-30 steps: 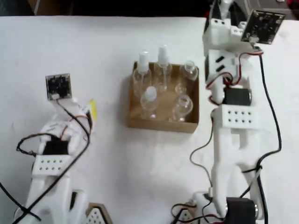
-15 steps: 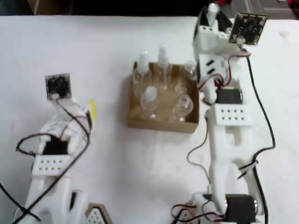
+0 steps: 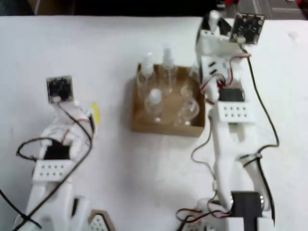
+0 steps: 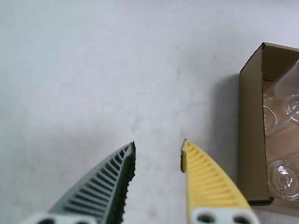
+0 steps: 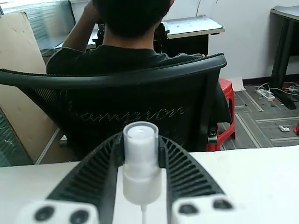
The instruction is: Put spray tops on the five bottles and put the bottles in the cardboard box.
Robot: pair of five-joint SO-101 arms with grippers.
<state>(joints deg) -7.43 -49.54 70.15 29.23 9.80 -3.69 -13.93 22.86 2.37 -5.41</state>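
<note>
The cardboard box (image 3: 166, 126) stands mid-table with several clear bottles in it. Three bottles (image 3: 155, 100) wear white spray tops; an open-necked bottle (image 3: 188, 109) stands at the box's front right. My right gripper (image 3: 212, 20) is raised beyond the box's back right corner, shut on a white spray top (image 5: 140, 158) held upright between its black fingers (image 5: 184, 168). My left gripper (image 4: 158, 144) is open over bare table left of the box (image 4: 251, 126), with its yellow finger (image 3: 96, 113) on the box side.
The right arm's white body (image 3: 231, 120) runs along the box's right side, its cables hanging close. Behind the table's far edge a person sits in a black mesh chair (image 5: 140, 102). White tabletop (image 3: 110, 48) stretches left and behind the box.
The right arm has swung left with the spray top, closing in on the box's back right corner. The left arm has kept still.
</note>
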